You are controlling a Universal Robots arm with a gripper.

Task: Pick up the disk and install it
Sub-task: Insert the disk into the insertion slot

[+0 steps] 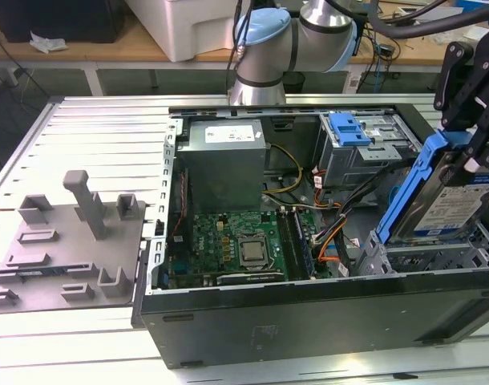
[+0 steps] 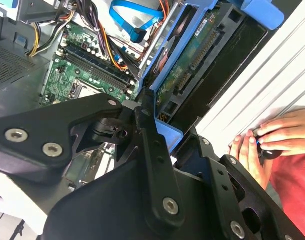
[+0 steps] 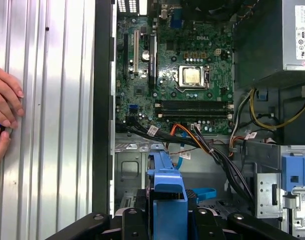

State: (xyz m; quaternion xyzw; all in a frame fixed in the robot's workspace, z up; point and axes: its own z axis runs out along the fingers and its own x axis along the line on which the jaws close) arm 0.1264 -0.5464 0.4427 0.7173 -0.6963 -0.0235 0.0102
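The tool (image 1: pixel 469 152) is clenched on the disk (image 1: pixel 449 204), gripping the upper edge of its blue bracket (image 3: pixel 167 200). It holds the disk tilted over the corner of the open computer case (image 1: pixel 309 321) at the exterior view's right, just above the metal bay (image 1: pixel 437 257) there. The disk is likely stiff and fairly heavy for its size, yet fragile — its bare circuit board (image 2: pixel 192 65) faces out in the second wrist view — so the plastic bracket is the sound place to hold. Inside the case lie the motherboard (image 1: pixel 228 245), a grey power supply box (image 1: pixel 226 164), bundled cables (image 1: pixel 333 237) and a drive cage (image 1: pixel 365 160) topped by a blue tab (image 1: pixel 349 128). A person's hand (image 3: pixel 5 100) rests on the bench (image 3: pixel 52 125) beside the case.
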